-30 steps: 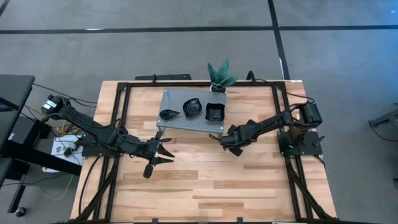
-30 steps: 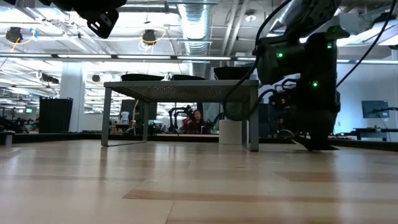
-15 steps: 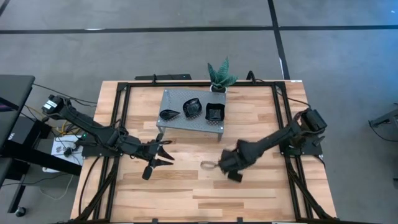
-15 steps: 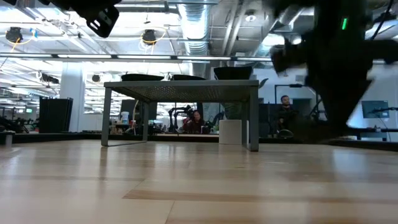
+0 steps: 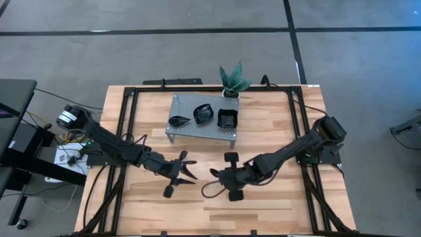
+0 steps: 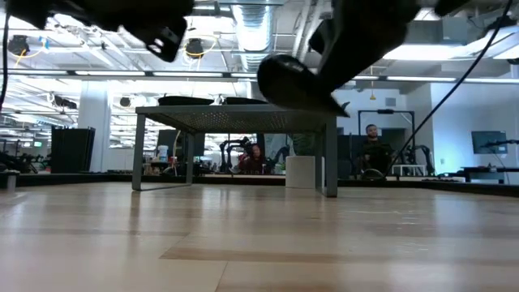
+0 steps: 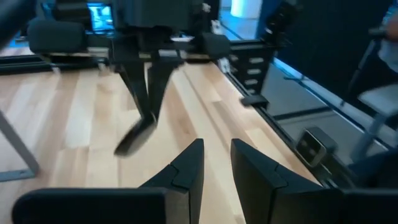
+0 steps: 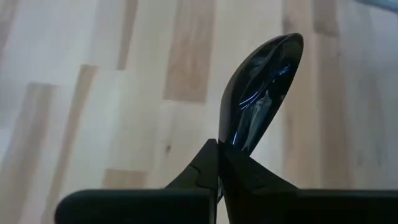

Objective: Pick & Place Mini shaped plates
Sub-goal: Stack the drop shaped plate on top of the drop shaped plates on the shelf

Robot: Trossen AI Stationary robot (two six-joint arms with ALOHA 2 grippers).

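A: Check your right gripper [image 5: 212, 174] first. Its jaws are clenched on the rim of a glossy black teardrop-shaped mini plate [image 8: 261, 93], carried off the wood near the table's centre, roughly at six o'clock from the grey perforated metal stand [image 5: 182, 129].

B: And your left gripper [image 5: 185, 169] sits just at nine o'clock of that plate, fingers [image 7: 184, 169] parted with nothing between them.

A: That is your risk, I'd judge. The two grippers are near each other; push either inward and you could knock the plate loose.

B: The hold is only a thin pinch at one edge, too. A glossy dish held that way may pivot or slip if you swing fast, and it could fall onto the wood.

A: Three more black dishes [image 5: 203, 113] rest on the stand, with a small green potted plant [image 5: 232, 80] at its one o'clock corner. You don't want to clip the stand's legs on the way in.

B: The surface under you is a pale butcher-block wooden table [image 5: 270, 204] framed by black rails. Beyond it lies an open lab with ceiling ducts, strip lights, and a person [image 6: 371, 148] seated far behind.
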